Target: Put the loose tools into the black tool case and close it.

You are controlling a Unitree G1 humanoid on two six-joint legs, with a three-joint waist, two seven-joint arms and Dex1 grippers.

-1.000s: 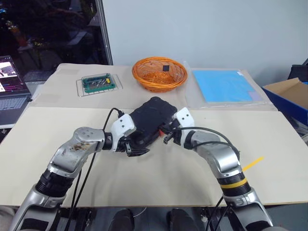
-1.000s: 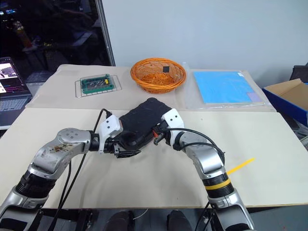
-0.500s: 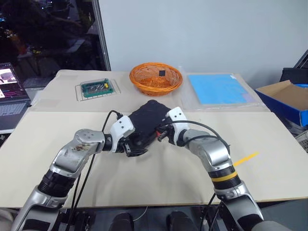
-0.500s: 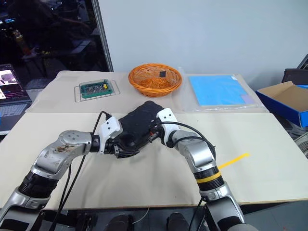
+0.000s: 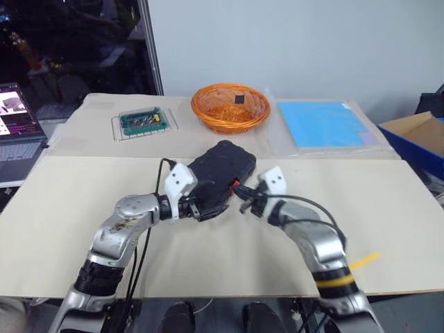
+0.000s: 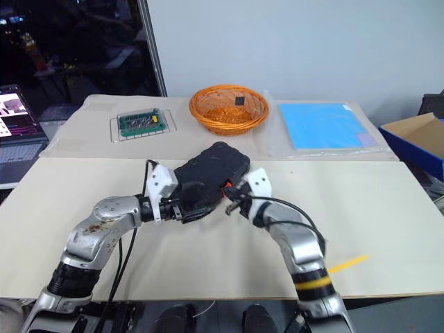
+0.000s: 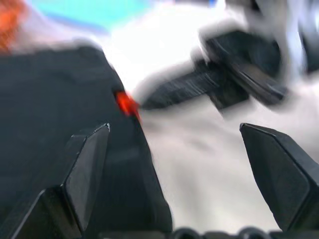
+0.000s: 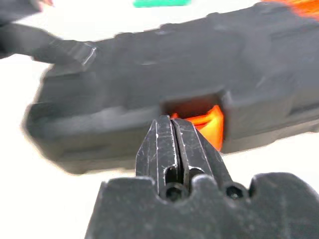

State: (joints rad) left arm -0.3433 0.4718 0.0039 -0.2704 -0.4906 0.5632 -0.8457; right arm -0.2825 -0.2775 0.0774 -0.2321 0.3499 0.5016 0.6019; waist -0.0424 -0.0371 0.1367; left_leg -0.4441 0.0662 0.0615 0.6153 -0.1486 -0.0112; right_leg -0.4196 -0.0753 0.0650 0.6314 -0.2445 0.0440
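Note:
The black tool case (image 5: 220, 166) lies closed in the middle of the table, its small orange latch (image 8: 205, 118) on the near right edge. My right gripper (image 8: 172, 127) is shut and holds nothing. Its tips point at the latch from just in front of it. My left gripper (image 7: 179, 164) stands wide open at the case's near left corner, with one finger (image 7: 84, 174) over the case and the other finger (image 7: 279, 174) over bare table. In the head views the left gripper (image 5: 206, 208) and right gripper (image 5: 243, 199) face each other. The loose tools are out of view.
Behind the case stand an orange wicker basket (image 5: 230, 107), a wire rack with a green tray of small metal parts and a blue sheet (image 5: 326, 125). A laptop (image 5: 17, 132) sits at far left, a blue box (image 5: 420, 139) at far right. A yellow strip (image 5: 364, 261) lies near the right arm.
My right gripper has drawn back a little from the case's latch. My left gripper has swung round and lifted slightly at the near corner. The head view swayed; the case stayed put.

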